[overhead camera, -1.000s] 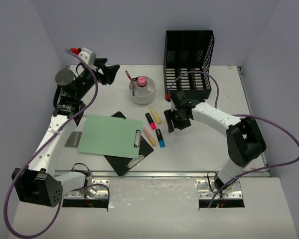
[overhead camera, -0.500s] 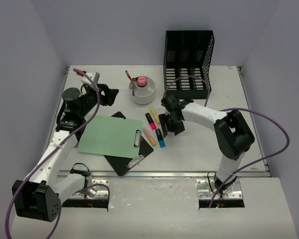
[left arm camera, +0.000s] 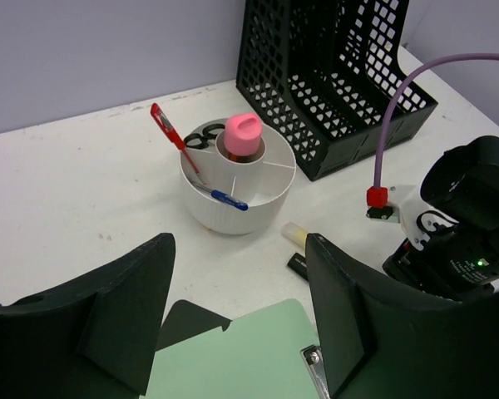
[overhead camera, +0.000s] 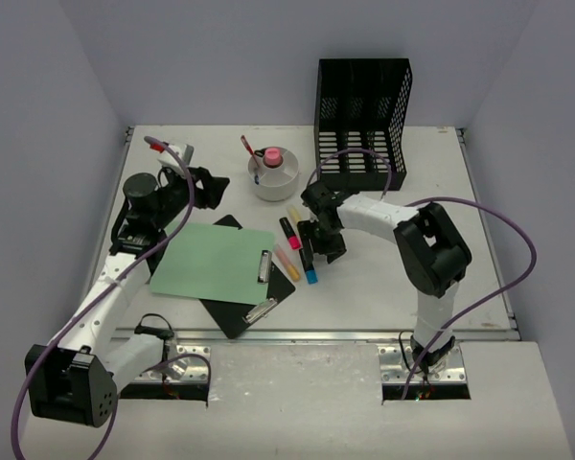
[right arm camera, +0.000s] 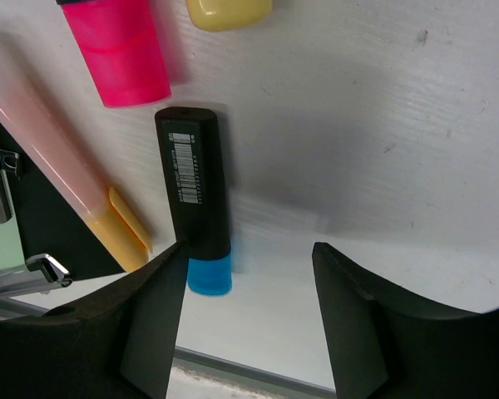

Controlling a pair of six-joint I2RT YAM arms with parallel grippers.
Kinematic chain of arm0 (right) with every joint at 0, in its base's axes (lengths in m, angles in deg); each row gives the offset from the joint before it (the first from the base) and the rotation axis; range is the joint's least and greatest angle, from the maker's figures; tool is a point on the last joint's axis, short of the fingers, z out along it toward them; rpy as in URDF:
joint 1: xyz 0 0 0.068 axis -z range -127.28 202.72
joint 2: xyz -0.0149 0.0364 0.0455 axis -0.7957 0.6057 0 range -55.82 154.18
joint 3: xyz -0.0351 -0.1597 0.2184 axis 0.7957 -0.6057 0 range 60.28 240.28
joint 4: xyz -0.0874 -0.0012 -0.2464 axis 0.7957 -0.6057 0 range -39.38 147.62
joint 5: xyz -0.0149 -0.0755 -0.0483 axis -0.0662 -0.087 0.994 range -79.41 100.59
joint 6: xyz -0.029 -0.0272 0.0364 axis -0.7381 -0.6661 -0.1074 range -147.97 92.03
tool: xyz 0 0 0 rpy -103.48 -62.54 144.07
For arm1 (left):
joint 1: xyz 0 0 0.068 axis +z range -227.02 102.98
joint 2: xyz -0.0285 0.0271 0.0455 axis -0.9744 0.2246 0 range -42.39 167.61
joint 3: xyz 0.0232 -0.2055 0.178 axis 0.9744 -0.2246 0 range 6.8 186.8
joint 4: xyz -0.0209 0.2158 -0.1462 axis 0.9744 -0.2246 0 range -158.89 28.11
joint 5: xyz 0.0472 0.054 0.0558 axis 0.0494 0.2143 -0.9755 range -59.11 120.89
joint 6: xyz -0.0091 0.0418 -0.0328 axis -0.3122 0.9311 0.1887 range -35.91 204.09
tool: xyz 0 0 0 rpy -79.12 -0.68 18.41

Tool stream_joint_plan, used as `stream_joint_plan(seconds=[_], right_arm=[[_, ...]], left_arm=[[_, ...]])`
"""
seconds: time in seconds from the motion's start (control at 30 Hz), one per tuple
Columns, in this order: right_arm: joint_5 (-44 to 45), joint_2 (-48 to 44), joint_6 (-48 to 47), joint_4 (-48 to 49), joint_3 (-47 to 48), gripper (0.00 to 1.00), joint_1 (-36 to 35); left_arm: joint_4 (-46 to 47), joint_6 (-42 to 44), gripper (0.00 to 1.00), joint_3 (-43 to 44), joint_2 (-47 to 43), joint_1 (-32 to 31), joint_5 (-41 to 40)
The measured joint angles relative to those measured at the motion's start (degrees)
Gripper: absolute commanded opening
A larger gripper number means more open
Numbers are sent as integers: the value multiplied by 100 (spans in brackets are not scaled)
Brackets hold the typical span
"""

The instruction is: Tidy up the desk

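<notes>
The right gripper (overhead camera: 316, 247) is held open and empty, low over a black highlighter (right arm camera: 195, 191). One finger (right arm camera: 150, 324) is seen just beside its blue cap (right arm camera: 209, 277). The highlighter is laid with its long axis running roughly from far to near, cap toward the near edge. It is flanked by a pink highlighter (right arm camera: 121, 50), a yellow highlighter (right arm camera: 229, 10) and an orange highlighter (right arm camera: 58, 166).

The left gripper (left arm camera: 239, 249) is likewise spread open with nothing between its jaws. It is raised near the far edge of a green clipboard (overhead camera: 211, 261) and faced toward a white cup (left arm camera: 237, 179).

All is borne by the desk (overhead camera: 412, 278), whose long axis appears to run left to right, parallel with the silver rail (overhead camera: 316, 335) at its near edge. A black file rack (overhead camera: 362, 115) is stood at its far side.
</notes>
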Motion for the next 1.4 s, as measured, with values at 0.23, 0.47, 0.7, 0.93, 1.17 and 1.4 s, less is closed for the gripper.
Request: stream_joint_plan(seconds=[0.23,0.47,0.7,0.93,1.17,1.4], right_arm=[[-111,291,116,-2,168,61,-22],[-35,529,181,-90,404,45,-50],[-76,527,201,-127,387,1,-50],[-474,-168,140,-356,13,1,118],[-1668,-1469,293,-302,-26,1,717],[-3237,-1631,741,-79,-142,1,820]], left_arm=[[50,-4,62,-87,0,0,0],[105,-22,62,-195,0,0,7],[149,4,58,-321,0,0,133],[284,1008,56,-433,-46,-11,1482],[-623,4256,55,-538,-487,-881,2605],[-1499,7169,52,-713,-522,-2743,2758]])
